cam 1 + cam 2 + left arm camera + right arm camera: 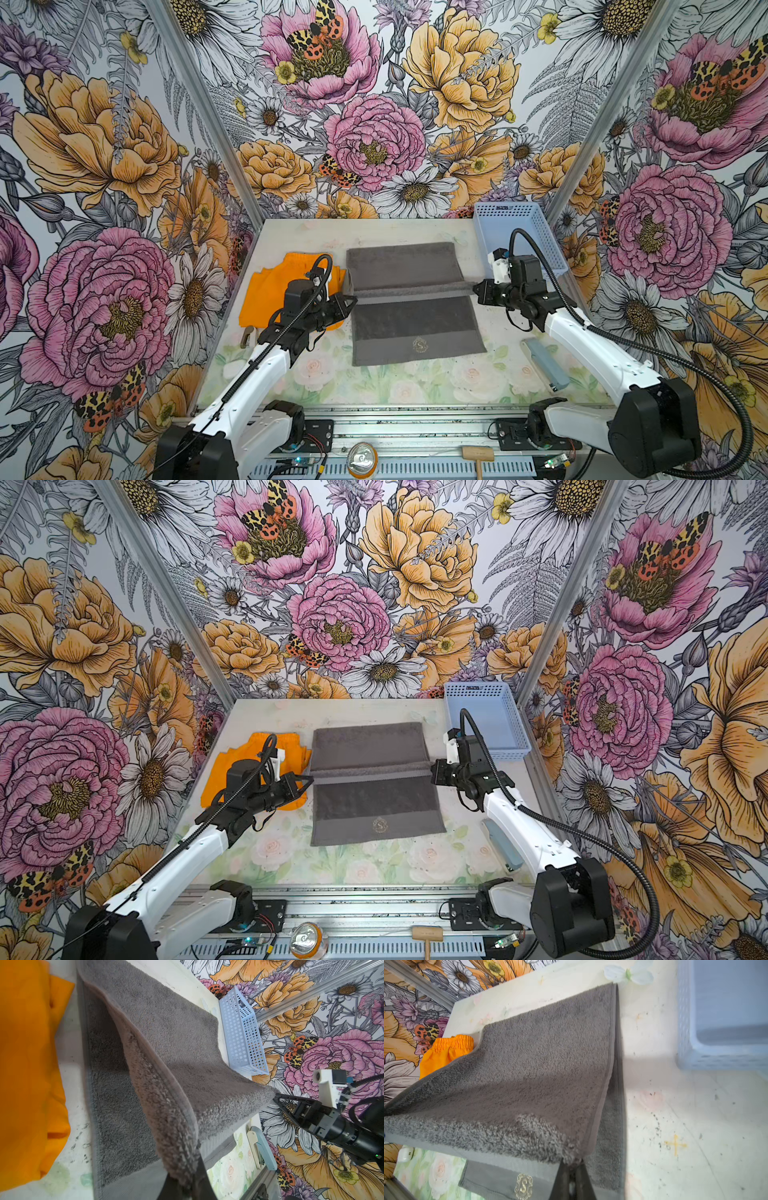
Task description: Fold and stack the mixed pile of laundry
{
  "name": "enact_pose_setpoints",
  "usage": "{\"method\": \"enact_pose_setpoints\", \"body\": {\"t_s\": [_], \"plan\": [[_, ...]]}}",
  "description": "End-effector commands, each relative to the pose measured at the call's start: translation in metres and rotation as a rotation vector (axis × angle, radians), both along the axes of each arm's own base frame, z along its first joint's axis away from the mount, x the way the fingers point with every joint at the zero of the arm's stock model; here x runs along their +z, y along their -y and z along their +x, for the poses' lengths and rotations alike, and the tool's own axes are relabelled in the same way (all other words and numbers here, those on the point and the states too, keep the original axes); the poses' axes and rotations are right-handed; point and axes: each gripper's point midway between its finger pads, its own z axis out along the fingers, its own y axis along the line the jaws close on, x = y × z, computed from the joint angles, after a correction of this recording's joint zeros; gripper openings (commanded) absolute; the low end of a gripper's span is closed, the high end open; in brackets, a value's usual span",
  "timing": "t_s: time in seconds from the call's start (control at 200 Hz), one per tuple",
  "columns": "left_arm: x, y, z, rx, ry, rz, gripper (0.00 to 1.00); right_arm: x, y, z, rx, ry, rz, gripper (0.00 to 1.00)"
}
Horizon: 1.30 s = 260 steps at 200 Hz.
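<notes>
While left claw (353, 298) and right claw (477, 286) pinch towel (415, 324) corners | long axis front-to-back | emblem (419, 345) end nearside

grey towel (411, 320), orange shorts (266, 295), blue basket (536, 232)

You have one grey towel (415, 324), one pair of orange shorts (266, 295), one blue basket (505, 211), one stapler (544, 365), one can (362, 459), one wooden mallet (478, 455) and two robot arms (249, 382) (582, 345).
</notes>
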Motion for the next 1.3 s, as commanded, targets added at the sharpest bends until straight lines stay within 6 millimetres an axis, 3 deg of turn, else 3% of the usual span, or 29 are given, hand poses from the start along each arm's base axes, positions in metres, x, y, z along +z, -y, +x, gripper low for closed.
{"method": "enact_pose_setpoints", "body": {"t_s": [0.0,0.335,0.595,0.916,1.296], "plan": [[-0.013,-0.012,-0.010,0.082,-0.042,0.020,0.00,-0.006,0.006,-0.014,-0.032,-0.026,-0.016,0.00],[-0.049,-0.010,-0.049,0.086,-0.130,0.022,0.00,-0.032,0.007,-0.034,-0.030,-0.086,-0.043,0.00],[-0.072,-0.011,-0.063,0.084,-0.190,0.021,0.00,-0.051,0.012,-0.042,-0.045,-0.141,-0.070,0.00],[-0.094,-0.006,-0.078,0.058,-0.268,0.018,0.00,-0.050,0.021,-0.055,-0.073,-0.149,-0.098,0.00],[-0.078,0.008,-0.082,0.025,-0.256,-0.009,0.00,-0.031,0.026,-0.074,-0.090,-0.128,-0.080,0.00]]}}
